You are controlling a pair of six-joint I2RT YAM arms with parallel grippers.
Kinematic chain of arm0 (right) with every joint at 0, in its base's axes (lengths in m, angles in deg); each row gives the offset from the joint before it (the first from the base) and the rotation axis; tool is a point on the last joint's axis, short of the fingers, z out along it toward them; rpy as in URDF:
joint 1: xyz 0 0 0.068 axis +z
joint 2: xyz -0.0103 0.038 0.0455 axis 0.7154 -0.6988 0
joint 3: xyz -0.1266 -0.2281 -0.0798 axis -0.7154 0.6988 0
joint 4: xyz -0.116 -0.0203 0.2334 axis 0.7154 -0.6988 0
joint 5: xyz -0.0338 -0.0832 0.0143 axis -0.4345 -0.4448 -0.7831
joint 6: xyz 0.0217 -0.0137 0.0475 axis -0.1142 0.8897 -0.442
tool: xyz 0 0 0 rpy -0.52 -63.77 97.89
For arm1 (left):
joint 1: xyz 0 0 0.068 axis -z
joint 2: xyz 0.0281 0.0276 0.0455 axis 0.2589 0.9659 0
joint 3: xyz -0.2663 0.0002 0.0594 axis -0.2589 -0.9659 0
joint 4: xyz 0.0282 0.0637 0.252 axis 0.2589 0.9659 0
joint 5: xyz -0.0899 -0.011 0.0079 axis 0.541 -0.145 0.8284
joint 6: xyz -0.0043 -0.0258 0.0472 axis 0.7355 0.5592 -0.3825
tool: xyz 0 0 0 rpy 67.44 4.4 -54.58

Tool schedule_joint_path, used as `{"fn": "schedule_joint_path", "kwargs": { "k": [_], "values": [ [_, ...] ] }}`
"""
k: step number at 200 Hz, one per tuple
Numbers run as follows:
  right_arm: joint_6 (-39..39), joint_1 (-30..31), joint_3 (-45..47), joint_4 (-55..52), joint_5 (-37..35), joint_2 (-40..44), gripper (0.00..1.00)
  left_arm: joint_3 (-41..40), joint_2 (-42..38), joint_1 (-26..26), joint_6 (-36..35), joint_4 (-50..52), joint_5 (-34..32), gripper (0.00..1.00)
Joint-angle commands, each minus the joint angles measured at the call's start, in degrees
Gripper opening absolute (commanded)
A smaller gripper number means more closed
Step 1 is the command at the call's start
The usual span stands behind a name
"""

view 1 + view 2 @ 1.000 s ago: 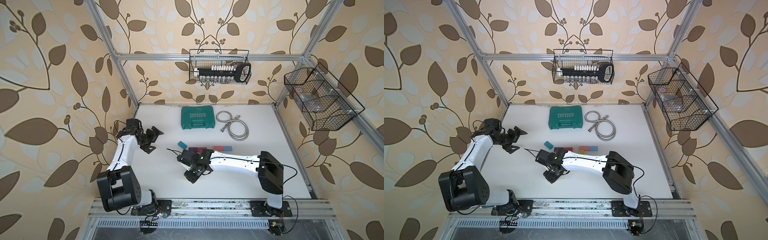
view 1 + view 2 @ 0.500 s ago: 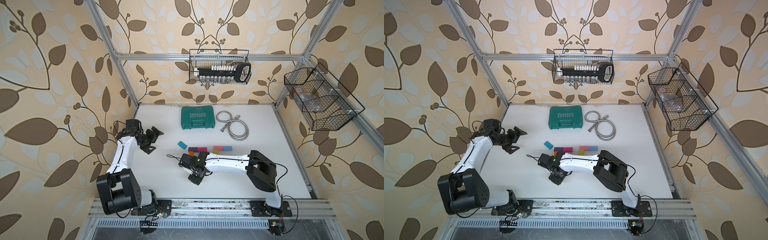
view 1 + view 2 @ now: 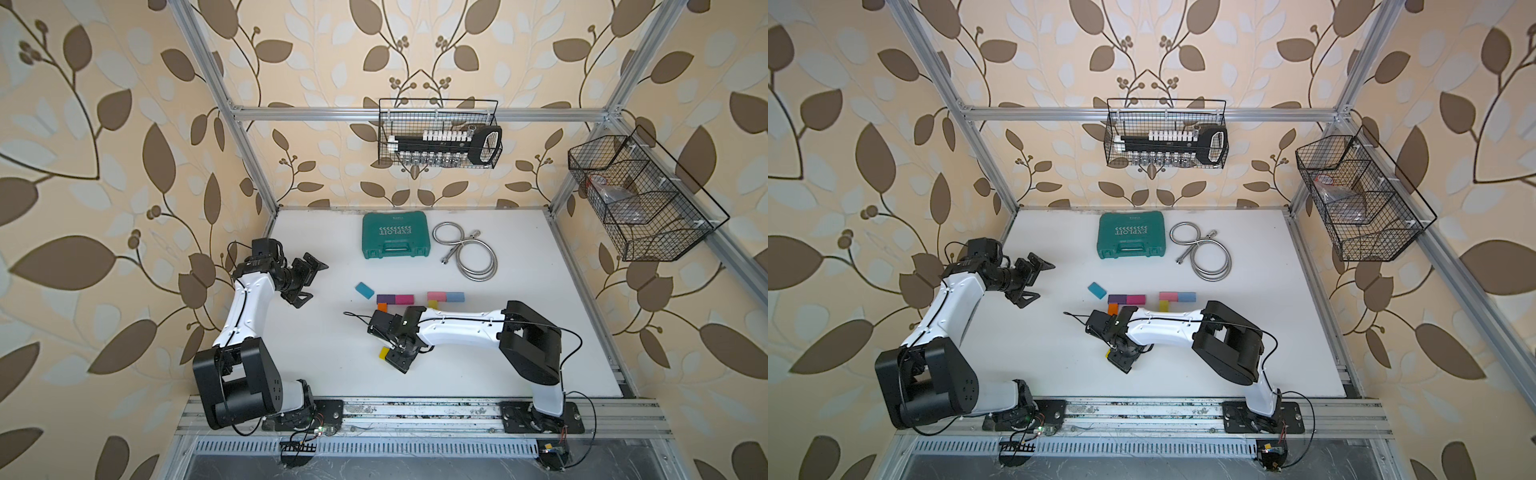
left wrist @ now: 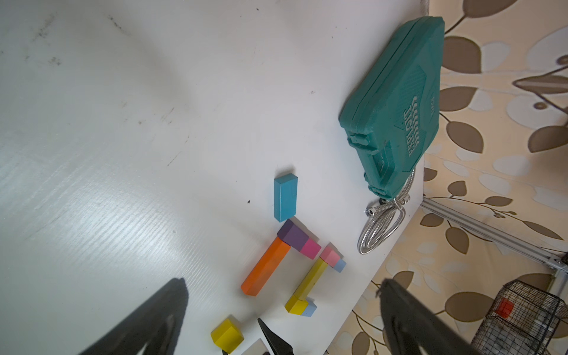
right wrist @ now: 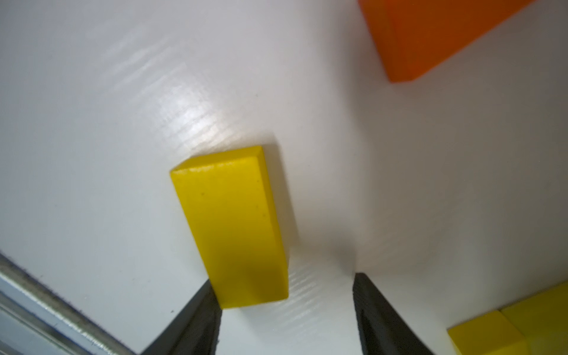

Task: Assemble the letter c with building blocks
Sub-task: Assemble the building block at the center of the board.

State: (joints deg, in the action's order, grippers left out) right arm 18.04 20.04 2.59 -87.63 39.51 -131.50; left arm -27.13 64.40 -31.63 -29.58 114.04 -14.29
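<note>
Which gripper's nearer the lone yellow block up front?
Right. The right gripper is directly over the yellow block, jaws open at one end; the left gripper is far off, at the table's left side.

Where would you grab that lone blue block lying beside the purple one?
Across its narrow width, at the middle, coming straight down from above. The blue block lies flat and skewed on the table, with both long sides free. Only one end sits close to the purple block, so a pinch probably fits best on the long sides.
</note>
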Motion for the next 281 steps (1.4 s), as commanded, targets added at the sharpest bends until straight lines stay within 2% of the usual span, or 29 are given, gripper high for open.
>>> {"fn": "schedule_joint_path", "kwargs": {
  "k": [1, 31, 66, 133, 281],
  "values": [
    [-0.98, -0.23, -1.34, 0.54, -1.52, -0.68, 0.65, 0.26, -1.49, -0.52, -0.52, 0.46, 0.86, 0.99],
    [-1.87, -1.42, -3.19, 0.61, -2.88, -1.93, 0.65, -0.09, -1.56, -0.52, -0.39, 0.47, 0.67, 0.99],
    [-3.0, -3.35, -3.69, 1.93, -0.54, -1.84, 0.65, -0.18, -1.4, -0.52, -0.31, 0.19, 0.67, 0.99],
    [-4.68, -3.27, -5.15, 2.96, 1.83, -3.38, 0.65, -0.79, -1.25, 0.01, 0.13, -0.51, 0.59, 0.99],
    [-5.63, -4.1, -7.81, 2.89, 1.01, -5.13, 0.64, -1.14, -1.08, 0.1, 0.12, -0.95, 0.66, 0.99]
  ]
}}
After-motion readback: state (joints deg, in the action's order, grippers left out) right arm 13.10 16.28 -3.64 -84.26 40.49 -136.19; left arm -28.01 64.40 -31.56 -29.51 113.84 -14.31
